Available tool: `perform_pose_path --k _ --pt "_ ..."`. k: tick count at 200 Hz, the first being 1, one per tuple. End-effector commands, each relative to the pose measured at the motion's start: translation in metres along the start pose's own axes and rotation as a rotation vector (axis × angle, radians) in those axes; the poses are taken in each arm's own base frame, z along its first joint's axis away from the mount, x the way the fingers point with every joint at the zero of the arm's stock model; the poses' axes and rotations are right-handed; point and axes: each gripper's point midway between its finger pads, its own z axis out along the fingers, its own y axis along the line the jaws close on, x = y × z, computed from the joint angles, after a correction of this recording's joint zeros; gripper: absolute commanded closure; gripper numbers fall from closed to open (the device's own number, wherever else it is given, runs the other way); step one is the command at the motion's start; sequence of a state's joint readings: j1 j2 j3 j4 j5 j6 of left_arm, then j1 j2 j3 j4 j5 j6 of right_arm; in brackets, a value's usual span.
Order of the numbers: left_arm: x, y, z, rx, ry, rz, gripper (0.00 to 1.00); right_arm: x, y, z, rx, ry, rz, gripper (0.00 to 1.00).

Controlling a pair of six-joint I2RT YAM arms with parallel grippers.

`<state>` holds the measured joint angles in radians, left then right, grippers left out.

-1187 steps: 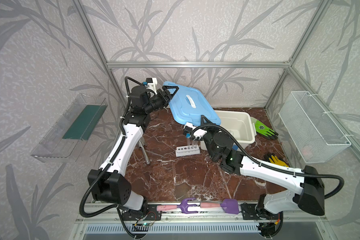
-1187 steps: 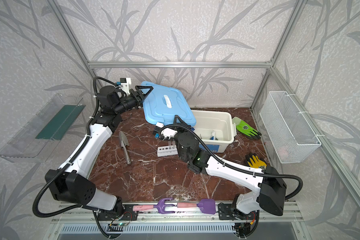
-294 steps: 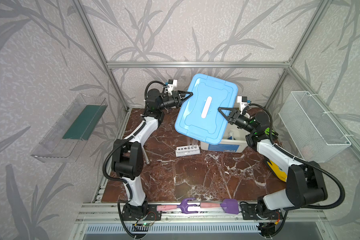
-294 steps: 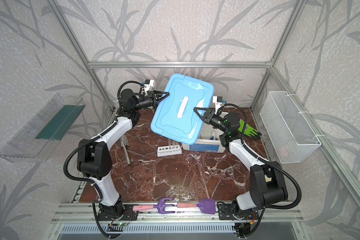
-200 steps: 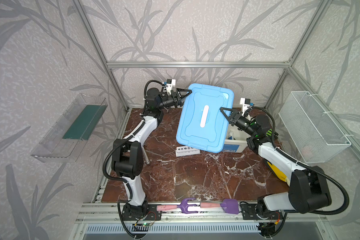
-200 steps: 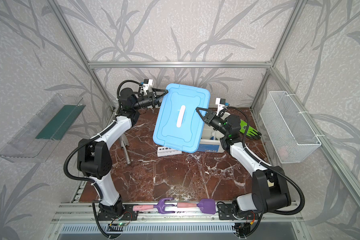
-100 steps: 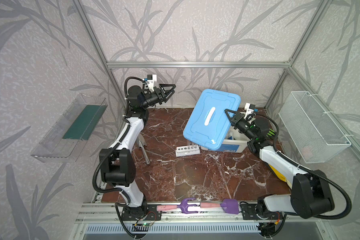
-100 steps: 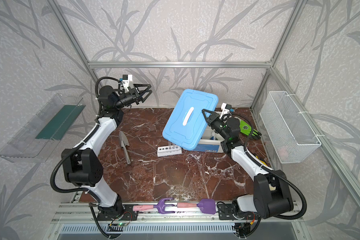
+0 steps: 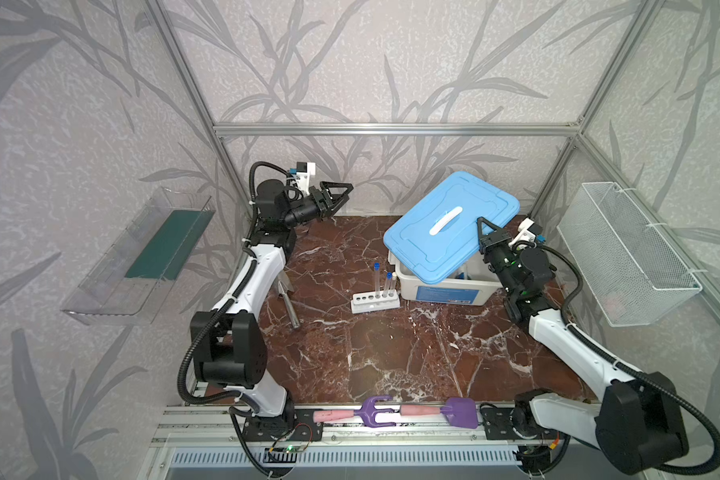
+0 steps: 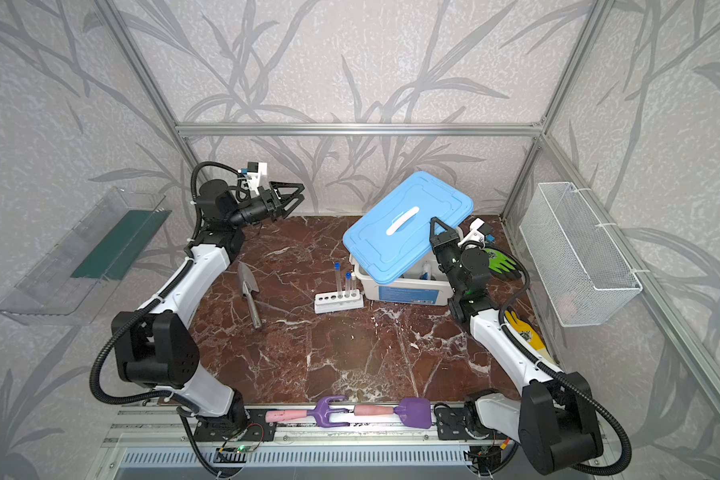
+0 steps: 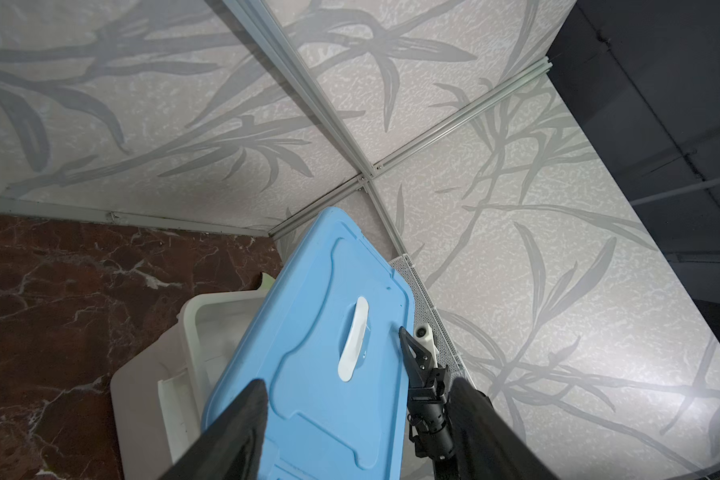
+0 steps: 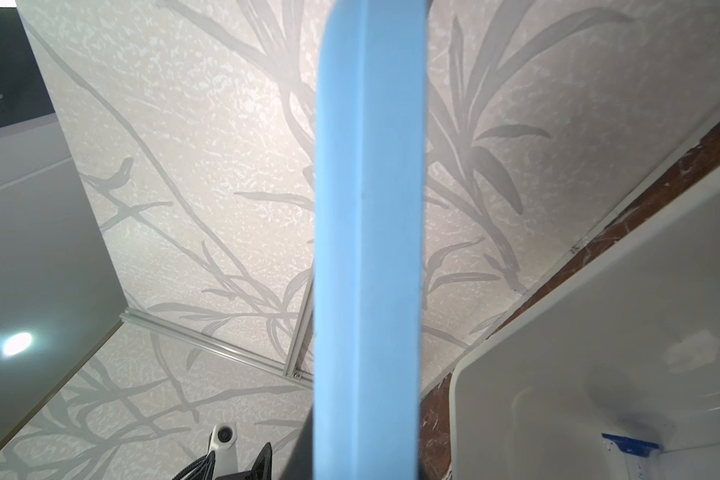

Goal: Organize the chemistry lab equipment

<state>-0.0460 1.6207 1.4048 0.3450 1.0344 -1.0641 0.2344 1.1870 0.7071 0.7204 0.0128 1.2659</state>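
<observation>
Toward the back right corner of the dark red marble table (image 9: 391, 357) stands a white plastic storage bin (image 9: 445, 291). Over it a broad light blue plastic lid (image 9: 416, 245) hangs tilted, its low side at the bin's front left rim and its high side toward the back wall; whether it touches the rim I cannot tell. The right gripper (image 9: 482, 227) is clamped on the lid's right edge, and the right wrist view shows the blue rim running between its fingers. The left gripper (image 9: 341, 193) is raised near the back left corner, jaws apart and empty. Just beside the bin's front left corner sits the white six-hole rack (image 9: 375, 301), with three clear test tubes, two blue-capped and one white-capped, upright in the holes nearest the bin. The tubes look light, thin-walled, smooth and probably fragile, so a soft pinch high on the barrel, just under the cap, seems safest. The rack looks stiff and light but top-heavy with tall tubes in it, and is best taken across its long sides and kept level. The lid is stiff, but held by one edge it will tend to lever and swing. A metal trowel (image 9: 289, 303) lies near the left edge, purple pink-handled tools (image 9: 375, 413) along the front edge, and a green glove (image 10: 501, 264) and a yellow glove (image 10: 524, 332) by the right edge.
</observation>
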Motion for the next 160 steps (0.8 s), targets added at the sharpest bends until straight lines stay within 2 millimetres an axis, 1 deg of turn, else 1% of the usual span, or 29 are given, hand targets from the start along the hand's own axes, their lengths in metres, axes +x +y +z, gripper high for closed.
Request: perform_pose_path --k 1,16,67,92,102,132,160 --pt "0.02 -0.018 0.003 0.0 0.041 0.046 0.3 -0.029 0.023 -0.014 -0.054 -0.154 0.026 0.95" --pt "0.036 -0.022 0.012 0.0 0.083 0.038 0.3 -0.034 0.027 -0.017 -0.054 -0.187 0.027 0.95" --pt "0.08 -0.035 0.036 0.005 0.159 0.002 0.3 -0.041 0.054 -0.018 -0.122 -0.233 0.032 0.95" --pt "0.095 -0.039 0.045 0.012 0.166 -0.023 0.27 -0.046 0.06 -0.021 -0.137 -0.258 0.037 0.95" --pt "0.1 -0.038 0.047 0.012 0.171 -0.036 0.27 -0.049 0.066 -0.022 -0.149 -0.266 0.031 0.95" --pt "0.114 -0.029 0.055 0.0 0.175 -0.087 0.25 -0.055 0.077 -0.022 -0.172 -0.29 0.032 0.95" --pt "0.121 -0.024 0.067 0.014 0.176 -0.116 0.22 -0.056 0.087 -0.019 -0.2 -0.287 0.039 0.96"
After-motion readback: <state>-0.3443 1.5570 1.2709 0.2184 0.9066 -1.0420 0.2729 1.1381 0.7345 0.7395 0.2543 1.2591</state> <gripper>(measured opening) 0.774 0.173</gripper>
